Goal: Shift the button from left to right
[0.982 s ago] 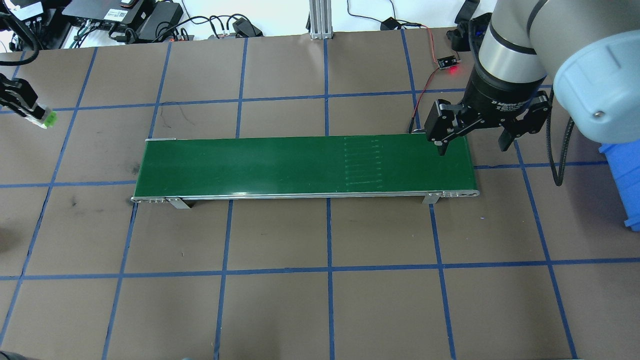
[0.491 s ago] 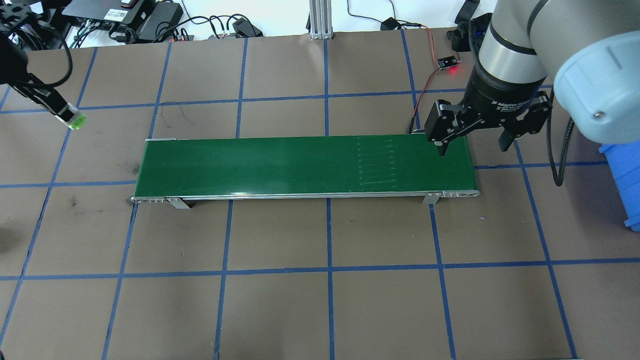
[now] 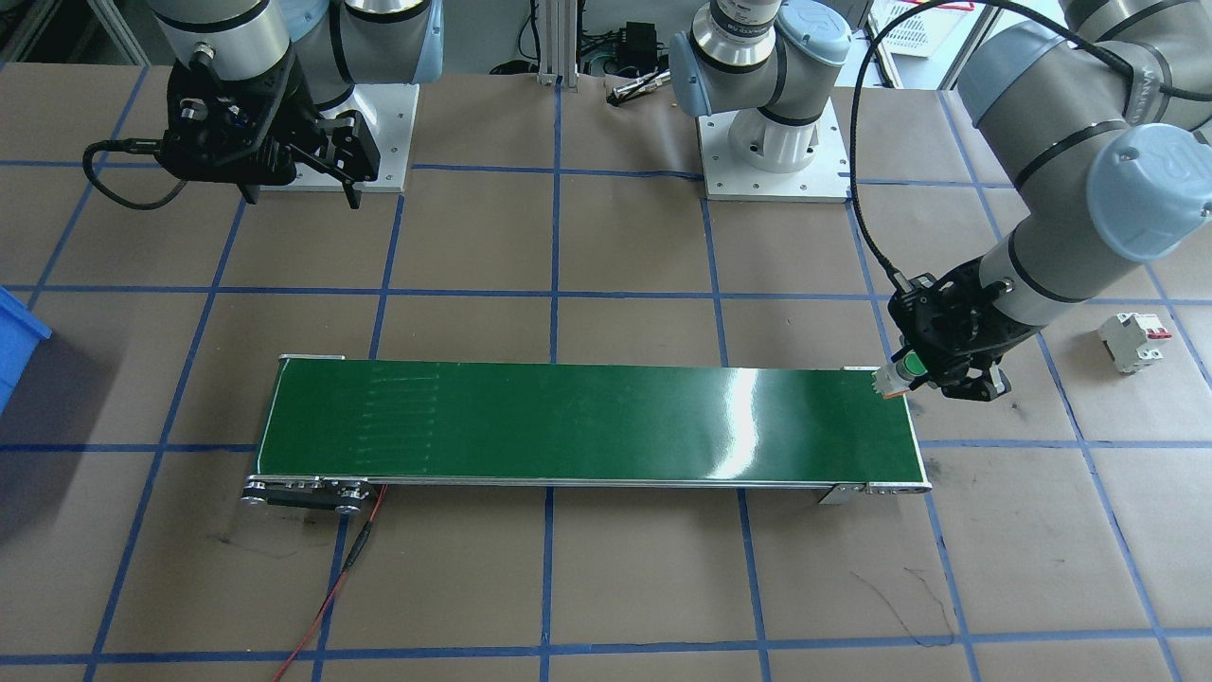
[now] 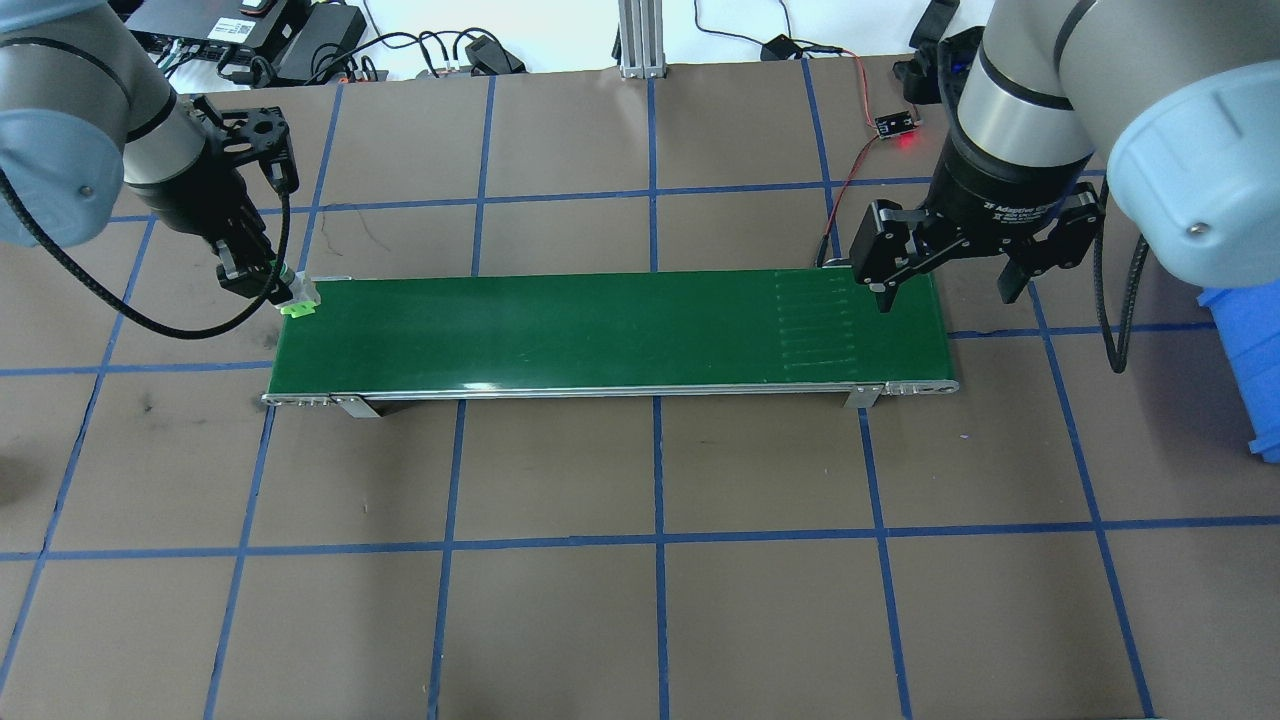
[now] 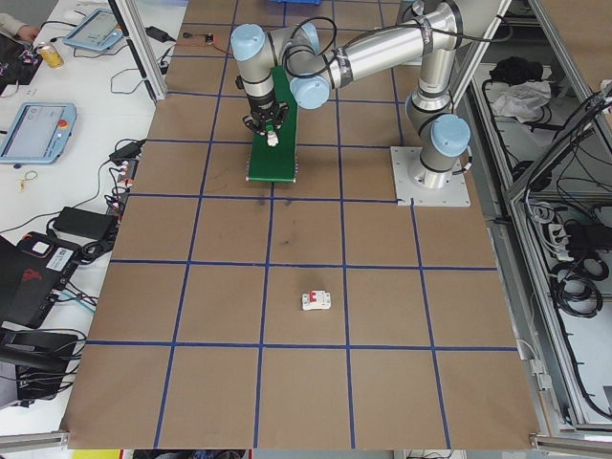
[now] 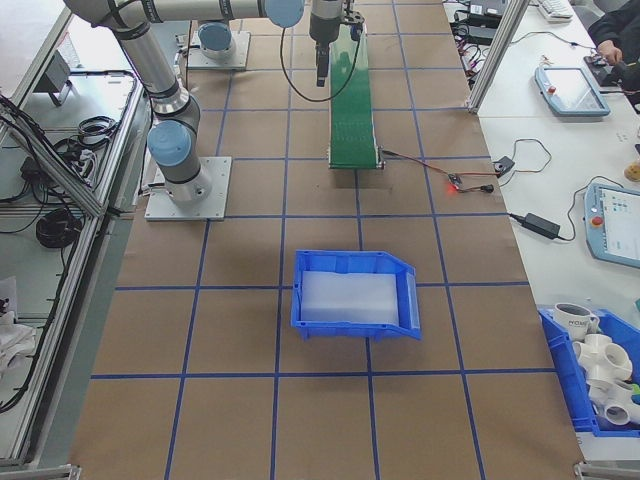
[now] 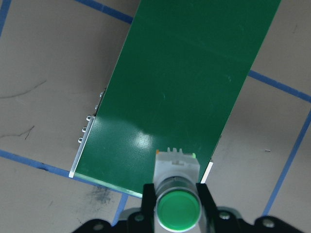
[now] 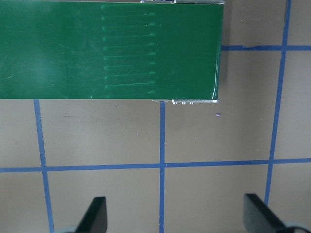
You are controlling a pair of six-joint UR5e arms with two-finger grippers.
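Button [image 7: 178, 206], a small push switch with a round green cap, whitish boxy body and orange-red base, is clamped between the fingers of the left gripper [image 4: 268, 281] at the left end of the long green conveyor belt [image 4: 600, 330], presumably so it can be set down and carried across. The right gripper [image 4: 945, 272] is held with fingers spread wide and empty at the belt's opposite end, apparently positioned to receive it.
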